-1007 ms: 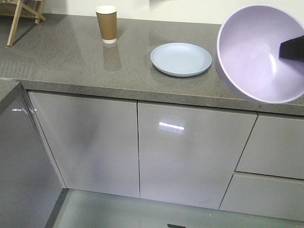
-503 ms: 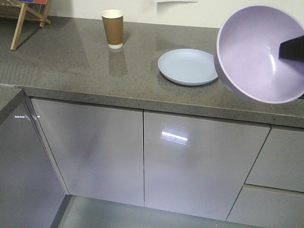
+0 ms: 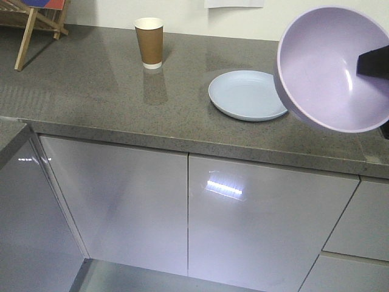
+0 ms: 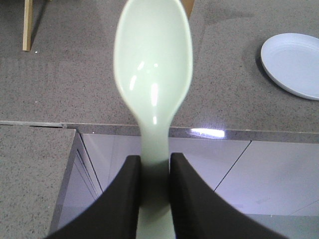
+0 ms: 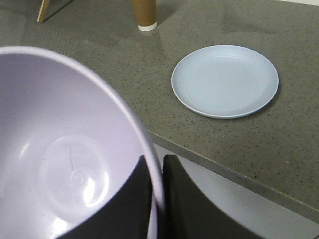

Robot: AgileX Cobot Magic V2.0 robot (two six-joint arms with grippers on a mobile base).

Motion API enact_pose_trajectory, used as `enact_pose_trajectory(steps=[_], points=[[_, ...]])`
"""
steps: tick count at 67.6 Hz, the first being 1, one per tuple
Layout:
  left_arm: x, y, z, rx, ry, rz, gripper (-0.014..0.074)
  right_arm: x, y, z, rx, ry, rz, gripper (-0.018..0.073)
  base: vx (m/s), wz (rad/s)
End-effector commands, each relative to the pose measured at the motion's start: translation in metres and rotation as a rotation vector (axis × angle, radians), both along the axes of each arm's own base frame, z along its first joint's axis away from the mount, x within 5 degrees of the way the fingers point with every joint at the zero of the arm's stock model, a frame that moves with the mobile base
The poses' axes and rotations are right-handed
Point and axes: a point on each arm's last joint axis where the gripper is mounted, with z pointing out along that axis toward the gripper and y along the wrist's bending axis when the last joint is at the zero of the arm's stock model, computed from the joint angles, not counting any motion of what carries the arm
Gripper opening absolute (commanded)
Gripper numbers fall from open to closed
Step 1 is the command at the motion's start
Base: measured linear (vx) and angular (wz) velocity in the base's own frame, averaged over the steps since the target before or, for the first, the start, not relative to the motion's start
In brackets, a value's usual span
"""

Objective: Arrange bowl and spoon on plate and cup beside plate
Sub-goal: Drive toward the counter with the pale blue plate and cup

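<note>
Left jaws are gripping the spoon point(image 4: 153, 74), right jaws the bowl point(image 3: 328, 73) rim. Plate point(image 3: 246, 94) and cup point(image 3: 149, 41) are drifting rightward in view.

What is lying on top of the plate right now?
Nothing: the plate is bare in the right wrist view. In the front view the held bowl covers its right edge.

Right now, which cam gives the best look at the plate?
Right wrist view: the plate shows whole, close and unobstructed. The front view has it smaller, its right edge hidden behind the held bowl. The left wrist view cuts it off at the frame's right edge.
</note>
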Motion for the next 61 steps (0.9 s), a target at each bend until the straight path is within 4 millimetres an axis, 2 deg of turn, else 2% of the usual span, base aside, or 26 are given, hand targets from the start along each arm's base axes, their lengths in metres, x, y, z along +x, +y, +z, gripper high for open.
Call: enact_pose_trajectory(steps=[1, 61], points=[[-0.0057, -0.0022, 0.0164, -0.018, -0.100, 0.003, -0.0008, -0.0047, -0.0006, 0.0176, 0.027, -0.101, -0.020, -0.0006, 0.08, -0.03], [-0.0057, -0.0022, 0.0164, -0.018, -0.100, 0.003, -0.0008, -0.0047, -0.0006, 0.0176, 0.027, -0.101, -0.020, -0.0006, 0.07, -0.08]])
